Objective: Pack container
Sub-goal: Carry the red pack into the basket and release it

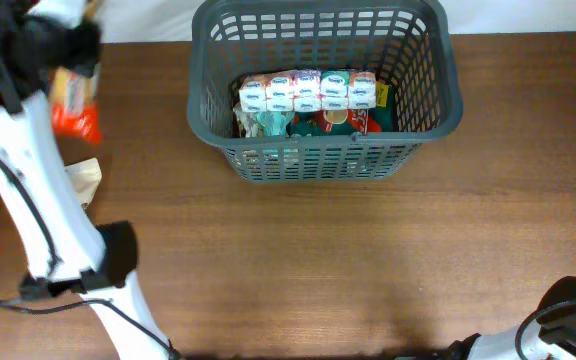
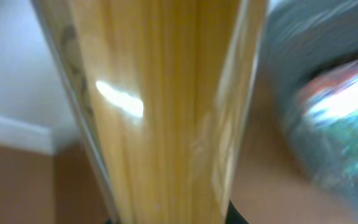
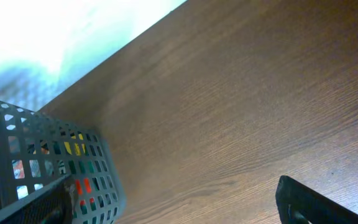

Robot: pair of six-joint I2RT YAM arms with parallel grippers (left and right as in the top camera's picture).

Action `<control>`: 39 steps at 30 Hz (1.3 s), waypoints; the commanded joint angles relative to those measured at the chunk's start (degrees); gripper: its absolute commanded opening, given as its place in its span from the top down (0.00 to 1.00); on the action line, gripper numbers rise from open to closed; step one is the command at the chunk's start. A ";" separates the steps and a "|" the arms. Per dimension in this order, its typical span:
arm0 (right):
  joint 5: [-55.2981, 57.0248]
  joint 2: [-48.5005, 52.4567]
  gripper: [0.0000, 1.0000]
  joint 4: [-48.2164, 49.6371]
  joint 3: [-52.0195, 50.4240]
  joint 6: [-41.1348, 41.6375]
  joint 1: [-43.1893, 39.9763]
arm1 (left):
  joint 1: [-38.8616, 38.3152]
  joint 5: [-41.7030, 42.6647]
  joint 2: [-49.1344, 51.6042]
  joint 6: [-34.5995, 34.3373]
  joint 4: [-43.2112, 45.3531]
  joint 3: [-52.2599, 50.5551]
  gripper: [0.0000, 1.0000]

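We log container (image 1: pixel 318 160) at mid far edge, packets (image 1: pixel 308 92) inside. L gripper (image 1: pixel 68 62) at far-left corner, clamped on clear pasta pkt (image 2: pixel 160 112). R gripper (image 3: pixel 173 216) by near-right corner: one finger (image 3: pixel 306 205) seen, gap we can't tell.

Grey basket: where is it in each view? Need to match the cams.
Overhead: basket at top centre, packets inside.
Left wrist: basket is a blurred grey shape at the right edge.
Right wrist: basket in the lower left corner.
Shared landmark: the brown wooden table under it.
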 commanded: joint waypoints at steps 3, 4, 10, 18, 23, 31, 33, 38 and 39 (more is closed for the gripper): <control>-0.28 -0.37 0.01 0.15 -0.04 -0.17 0.00 | -15.30 7.76 -7.58 23.15 6.08 3.72 0.98; -0.28 -0.37 0.01 0.15 -0.04 -0.17 0.00 | -20.17 7.65 -7.17 29.18 6.43 3.34 0.98; -0.28 -0.37 0.01 0.15 -0.04 -0.17 0.00 | -28.41 4.33 -3.13 35.98 10.71 -4.09 0.98; -0.28 -0.37 0.01 0.17 -0.04 -0.17 0.00 | -31.30 -2.16 5.95 36.48 20.85 -17.29 0.98; -0.28 -0.37 0.01 0.15 -0.04 -0.17 0.00 | -32.70 -5.84 12.48 31.54 21.70 -18.67 0.91; -0.28 -0.37 0.01 0.17 -0.04 -0.17 0.00 | -33.16 -6.16 15.32 27.50 21.55 -18.82 0.52; -0.28 -0.37 0.01 0.15 -0.04 -0.17 0.00 | -33.29 -8.07 14.99 25.49 21.57 -18.80 0.33; -0.28 -0.37 0.01 0.15 -0.04 -0.17 0.00 | -33.92 -17.07 8.83 17.53 20.63 -18.80 0.00; -0.28 -0.37 0.01 0.15 -0.04 -0.17 0.00 | -33.90 -17.27 7.13 16.55 20.11 -18.80 0.00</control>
